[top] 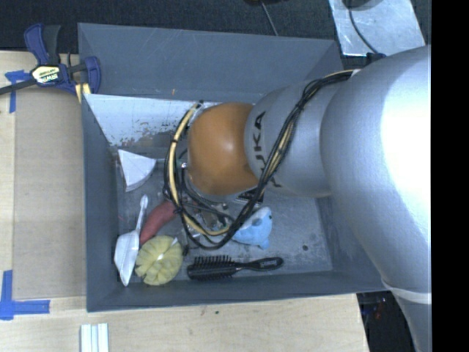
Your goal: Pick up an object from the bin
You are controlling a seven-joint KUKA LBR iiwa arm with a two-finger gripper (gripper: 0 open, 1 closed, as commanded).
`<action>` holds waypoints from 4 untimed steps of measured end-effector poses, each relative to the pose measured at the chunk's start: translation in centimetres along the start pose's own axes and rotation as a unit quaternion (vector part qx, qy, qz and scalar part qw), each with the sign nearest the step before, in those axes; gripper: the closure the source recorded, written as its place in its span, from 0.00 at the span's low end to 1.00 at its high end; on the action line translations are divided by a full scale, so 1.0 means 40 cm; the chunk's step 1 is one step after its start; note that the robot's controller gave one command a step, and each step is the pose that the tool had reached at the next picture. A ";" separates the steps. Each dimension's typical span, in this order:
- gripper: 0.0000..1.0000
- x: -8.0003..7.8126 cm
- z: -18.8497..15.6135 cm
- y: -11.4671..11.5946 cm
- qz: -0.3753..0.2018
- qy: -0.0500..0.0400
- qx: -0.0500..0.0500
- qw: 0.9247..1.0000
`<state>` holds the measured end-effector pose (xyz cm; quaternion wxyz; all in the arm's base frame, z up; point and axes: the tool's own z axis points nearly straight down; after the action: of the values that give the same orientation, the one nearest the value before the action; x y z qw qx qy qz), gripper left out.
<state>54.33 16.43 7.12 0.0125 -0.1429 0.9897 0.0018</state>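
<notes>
Down low over the front half of the grey bin [99, 196], hand [209, 222] tucked under orange cover [220, 149] and cables [174, 160]; cannot tell whether open or closed. Closest by: red oblong thing [155, 221] on the view's left, light blue soft toy [256, 229] on the right, black hairbrush [231, 266] and yellow-green lumpy ball [159, 260] just below.
</notes>
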 end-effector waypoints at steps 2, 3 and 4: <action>0.00 -0.017 -0.069 -0.004 -0.068 -0.002 0.000 0.998; 0.00 -0.007 -0.029 0.000 -0.069 0.005 -0.001 0.998; 0.00 -0.020 -0.060 -0.041 -0.071 0.000 0.000 0.997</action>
<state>55.51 15.07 9.53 0.0122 -0.2126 0.9771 0.0013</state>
